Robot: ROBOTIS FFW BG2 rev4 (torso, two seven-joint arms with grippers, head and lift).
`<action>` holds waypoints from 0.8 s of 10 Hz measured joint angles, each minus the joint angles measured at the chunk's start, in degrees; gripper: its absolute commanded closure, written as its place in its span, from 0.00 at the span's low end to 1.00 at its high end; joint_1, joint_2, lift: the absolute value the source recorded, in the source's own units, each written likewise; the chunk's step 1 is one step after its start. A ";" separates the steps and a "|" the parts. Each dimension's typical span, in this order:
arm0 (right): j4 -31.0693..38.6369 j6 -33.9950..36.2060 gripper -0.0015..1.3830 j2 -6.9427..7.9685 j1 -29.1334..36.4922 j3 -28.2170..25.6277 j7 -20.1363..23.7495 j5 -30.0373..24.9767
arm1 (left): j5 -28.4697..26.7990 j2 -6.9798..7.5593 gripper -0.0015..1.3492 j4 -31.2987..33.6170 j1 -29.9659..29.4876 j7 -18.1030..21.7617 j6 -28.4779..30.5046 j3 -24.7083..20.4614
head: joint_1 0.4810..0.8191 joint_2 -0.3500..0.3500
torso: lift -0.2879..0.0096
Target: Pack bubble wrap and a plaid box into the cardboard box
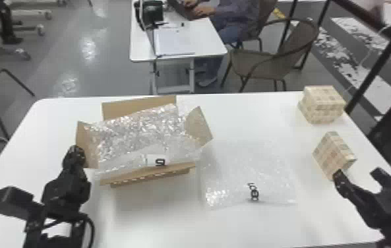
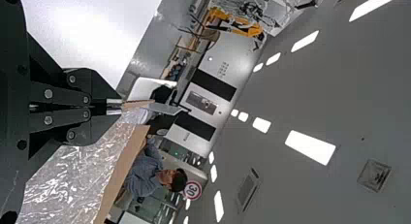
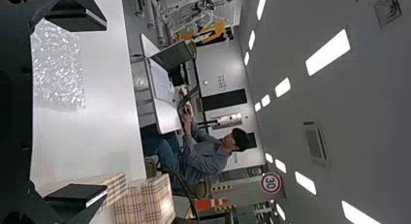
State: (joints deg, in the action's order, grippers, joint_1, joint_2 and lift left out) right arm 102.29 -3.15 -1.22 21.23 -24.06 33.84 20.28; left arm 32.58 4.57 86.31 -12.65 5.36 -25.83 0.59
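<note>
Right gripper: open, empty
Lone plaid box: on the table, ahead of those fingertips, not between them
Nearer arm: right
Cardboard box: well to that gripper's left

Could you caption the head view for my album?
Bubble wrap tops an open box; another sheet and plaid boxes lie nearby.

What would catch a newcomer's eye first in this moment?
Probably the shiny bubble wrap heaped across the open cardboard box on the left half of the table, with the left gripper at the box's left flap. Next, the flat bubble wrap sheet on the table right of that box. Then, at the table's right side, the nearer plaid box, with the right gripper open close by.
</note>
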 measured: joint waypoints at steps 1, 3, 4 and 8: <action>-0.93 -0.99 0.08 0.85 0.66 -2.41 0.17 -0.30 | 0.10 -0.01 0.89 0.00 -0.11 0.00 0.05 -0.10 | 0.63 0.37 | 0.60; -3.36 -1.79 0.08 1.11 0.28 -6.40 0.44 -0.44 | 0.31 -0.07 0.89 0.00 -0.18 0.00 0.08 -0.15 | 0.63 0.31 | 0.60; -4.81 -1.84 0.08 1.12 -0.53 -7.88 0.44 -0.46 | 0.40 -0.09 0.89 0.00 -0.23 0.00 0.08 -0.15 | 0.63 0.28 | 0.60; -11.08 2.32 0.08 0.48 -6.17 -10.04 0.57 -3.35 | 0.79 -0.17 0.89 0.00 -0.28 0.00 0.08 -0.16 | 0.63 0.24 | 0.60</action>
State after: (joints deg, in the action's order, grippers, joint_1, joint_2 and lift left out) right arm 91.21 -0.83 -0.74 15.06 -34.10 34.41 16.93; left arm 33.37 4.40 86.31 -12.93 5.36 -25.75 0.44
